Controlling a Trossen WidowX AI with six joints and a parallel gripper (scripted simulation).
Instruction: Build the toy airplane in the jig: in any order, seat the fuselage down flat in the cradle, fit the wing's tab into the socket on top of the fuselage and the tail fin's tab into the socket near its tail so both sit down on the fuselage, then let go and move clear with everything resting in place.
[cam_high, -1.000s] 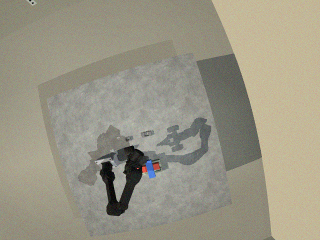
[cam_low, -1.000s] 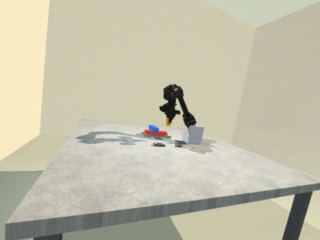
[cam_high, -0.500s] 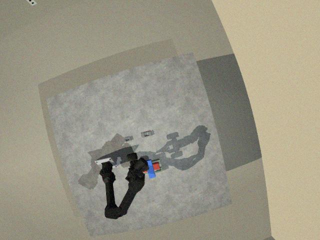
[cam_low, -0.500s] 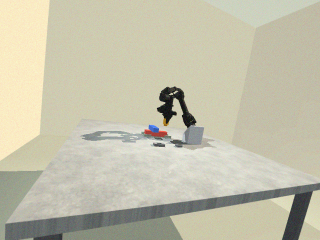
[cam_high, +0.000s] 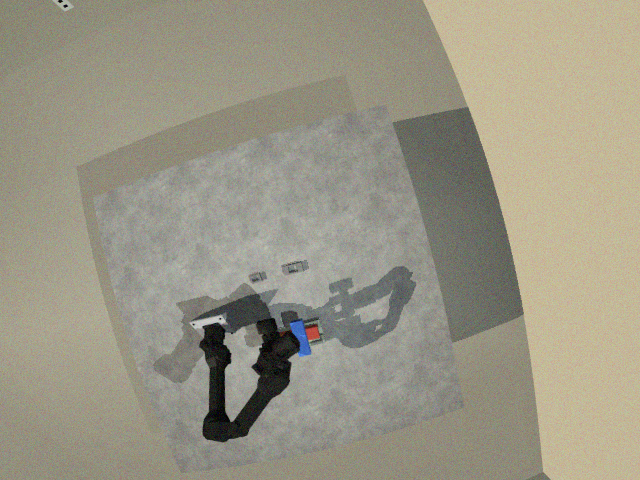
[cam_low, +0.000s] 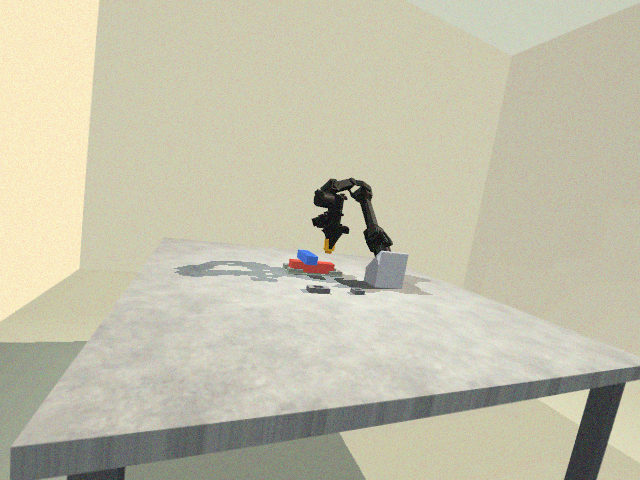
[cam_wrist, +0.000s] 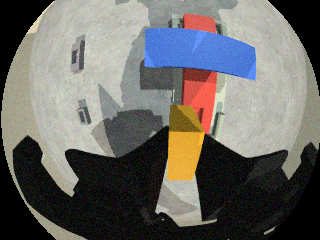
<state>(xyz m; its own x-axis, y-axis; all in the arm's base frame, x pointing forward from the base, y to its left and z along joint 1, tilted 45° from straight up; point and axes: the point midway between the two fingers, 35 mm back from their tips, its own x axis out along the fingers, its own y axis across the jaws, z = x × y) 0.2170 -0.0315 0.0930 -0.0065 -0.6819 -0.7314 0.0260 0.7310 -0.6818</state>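
The red fuselage (cam_high: 313, 332) (cam_low: 324, 266) (cam_wrist: 199, 87) lies along the grey-green cradle (cam_wrist: 219, 124), looking flat. The blue wing (cam_high: 300, 338) (cam_low: 307, 256) (cam_wrist: 200, 48) sits across the top of the fuselage; its tab is hidden. My gripper (cam_low: 331, 240) (cam_wrist: 180, 131) is shut on the yellow tail fin (cam_low: 327, 247) (cam_wrist: 182, 157), which points down. The fin hangs above the cradle's tail end, clear of the fuselage. In the wrist view a dark socket near the fuselage's tail shows just right of the fin. In the top view the arm hides the fin.
Two small grey holders, a larger one (cam_high: 295, 267) (cam_low: 317, 289) (cam_wrist: 78, 53) and a smaller one (cam_high: 257, 277) (cam_low: 357, 291) (cam_wrist: 83, 114), stand on the table (cam_high: 248, 206) (cam_low: 310, 351) to one side of the cradle. A pale block (cam_high: 208, 322) (cam_low: 391, 270) stands by the arm's base.
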